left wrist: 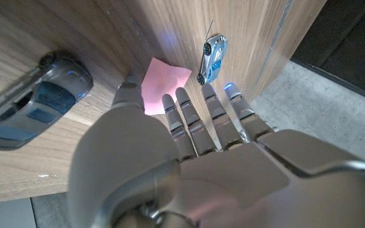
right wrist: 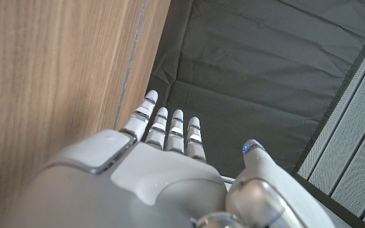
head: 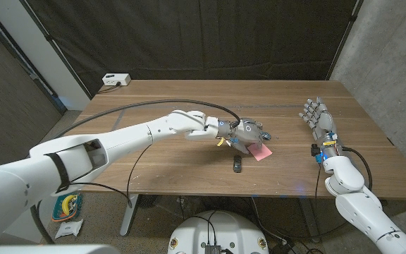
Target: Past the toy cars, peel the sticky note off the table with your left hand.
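Spanning the frame before black curtains, the wooden worktop (head: 189, 95) carries a pink sticky note (left wrist: 164, 84) under the left hand's (head: 249, 134) spread, empty fingers (left wrist: 189, 117); the right hand (head: 318, 118) stands open

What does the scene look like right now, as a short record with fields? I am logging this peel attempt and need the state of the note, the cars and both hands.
sticky note: pink sticky note on the wooden table, partly covered by the left hand's fingers
left hand: left hand over the note, fingers extended, no grip visible
toy cars: dark toy car and silver toy car, both beside the note
right hand: right hand open, apart from the note, fingers extended
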Robot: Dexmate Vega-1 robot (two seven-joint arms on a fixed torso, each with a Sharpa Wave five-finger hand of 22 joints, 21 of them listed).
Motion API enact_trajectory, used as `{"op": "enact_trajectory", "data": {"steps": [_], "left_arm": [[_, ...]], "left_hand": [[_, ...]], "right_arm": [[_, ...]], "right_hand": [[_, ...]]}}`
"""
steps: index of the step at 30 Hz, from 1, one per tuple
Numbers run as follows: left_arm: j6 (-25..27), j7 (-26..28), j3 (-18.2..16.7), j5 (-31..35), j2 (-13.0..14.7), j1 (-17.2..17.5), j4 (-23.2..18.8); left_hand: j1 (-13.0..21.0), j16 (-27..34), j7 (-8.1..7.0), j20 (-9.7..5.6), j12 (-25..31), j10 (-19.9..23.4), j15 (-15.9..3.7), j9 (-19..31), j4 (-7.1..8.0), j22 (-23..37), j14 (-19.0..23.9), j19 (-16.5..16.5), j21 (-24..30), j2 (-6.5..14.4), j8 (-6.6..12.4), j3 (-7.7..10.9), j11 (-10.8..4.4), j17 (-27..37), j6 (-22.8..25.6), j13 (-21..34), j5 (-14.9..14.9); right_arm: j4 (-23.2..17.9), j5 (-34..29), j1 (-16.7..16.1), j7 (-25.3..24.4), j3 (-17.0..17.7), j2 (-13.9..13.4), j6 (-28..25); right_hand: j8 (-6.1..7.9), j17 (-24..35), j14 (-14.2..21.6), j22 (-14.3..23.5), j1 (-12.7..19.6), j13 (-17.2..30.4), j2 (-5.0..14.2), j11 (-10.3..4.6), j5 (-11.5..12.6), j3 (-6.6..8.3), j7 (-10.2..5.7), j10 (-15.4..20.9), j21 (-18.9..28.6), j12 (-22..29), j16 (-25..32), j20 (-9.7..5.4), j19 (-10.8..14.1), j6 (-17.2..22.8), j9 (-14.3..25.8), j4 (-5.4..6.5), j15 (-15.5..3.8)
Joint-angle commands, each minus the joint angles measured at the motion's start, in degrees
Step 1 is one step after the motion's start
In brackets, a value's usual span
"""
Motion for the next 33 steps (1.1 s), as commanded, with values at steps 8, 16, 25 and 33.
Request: {"op": "enact_trajectory", "data": {"steps": [8, 16, 25, 33], "left_arm": [[8.86, 12.24, 5.54, 8.10, -0.62, -0.37, 5.00], [12.89, 16.73, 7.87, 8.40, -2.38, -1.02, 9.59], [13.63, 20.60, 10.11, 6.35, -3.69, -2.33, 13.09], [13.17, 29.49, 11.40, 3.25, -5.82, -2.96, 18.55]], "left_hand": [[3.40, 0.70, -0.29, -1.42, 1.81, 3.06, -10.18, 0.13, -1.42, 0.19, 3.09, 2.66, 1.51, 0.42, 0.91, 0.90, -0.11, 0.41, 2.40, 1.23, 1.26], [4.35, 1.64, -0.33, -1.81, 2.75, 4.70, -10.39, 0.07, -1.56, 0.23, 5.27, 3.87, 2.17, 1.09, 1.16, 1.06, -0.05, 1.10, 3.49, 1.84, 1.48], [6.27, 3.30, -0.55, -2.33, 4.05, 7.01, -10.60, 0.02, -1.98, 0.36, 8.36, 4.94, 3.06, 1.97, 1.93, 1.06, 0.01, 2.49, 6.33, 2.81, 1.33], [12.43, 7.54, -0.36, -3.19, 6.77, 15.56, -10.90, 0.01, -2.57, 0.92, 14.64, 7.22, 6.17, 5.54, 4.80, 1.97, 0.00, 6.32, 16.68, 4.92, -1.91]], "right_arm": [[-1.01, -0.33, -0.27, -1.01, 0.12, -0.42, -0.85], [-0.91, -0.28, 0.10, -0.98, 0.10, -0.50, -1.38], [-1.19, -0.56, 0.07, -1.49, 0.32, -0.58, -1.91], [-1.30, -0.64, -0.14, -1.56, 0.55, -0.58, -1.70]], "right_hand": [[-0.05, 0.33, 0.56, 0.11, -0.69, 0.24, -0.32, 0.07, 0.07, -0.52, 0.10, 0.74, 0.14, -0.03, -0.07, 0.19, 0.31, 0.39, 0.27, -0.05, 0.12], [-0.02, 0.33, 0.62, 0.11, -0.79, 0.24, -0.35, 0.05, 0.10, -0.58, 0.11, 0.77, 0.13, -0.03, -0.05, 0.22, 0.28, 0.46, 0.27, -0.04, 0.10], [0.04, 0.31, 0.61, 0.11, -0.88, 0.24, -0.37, 0.01, 0.15, -0.62, 0.18, 0.97, 0.12, 0.03, -0.07, 0.23, 0.26, 0.64, 0.27, -0.05, 0.22], [0.02, 0.29, 0.61, 0.11, -0.90, 0.24, -0.37, -0.03, 0.19, -0.64, 0.08, 0.97, 0.10, 0.01, -0.10, 0.25, 0.23, 0.64, 0.27, -0.08, 0.14]]}}
